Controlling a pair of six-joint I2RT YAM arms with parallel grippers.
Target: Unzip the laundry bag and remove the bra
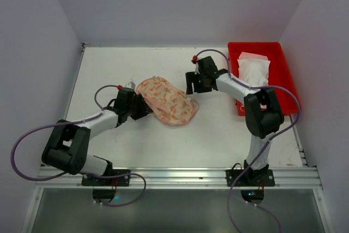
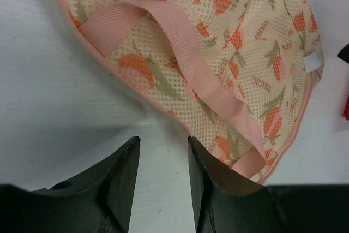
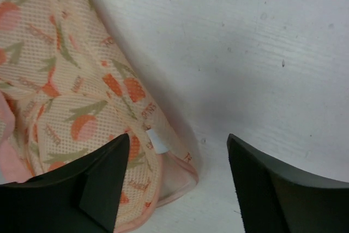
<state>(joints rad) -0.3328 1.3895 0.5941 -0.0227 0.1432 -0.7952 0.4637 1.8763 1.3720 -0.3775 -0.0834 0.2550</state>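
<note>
Left pincer [image 2: 163, 144], apparently empty, sits beside floral mesh laundry bag [image 2: 240, 47].

Floral peach mesh laundry bag [image 1: 166, 100] lying flat on table [image 1: 109, 69], white bra [image 1: 254, 71] crumpled in red tray [image 1: 279, 64]

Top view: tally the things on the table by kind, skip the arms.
laundry bag: 1
bra: 1 (lying in the tray)
red tray: 1
Total: 3
</note>
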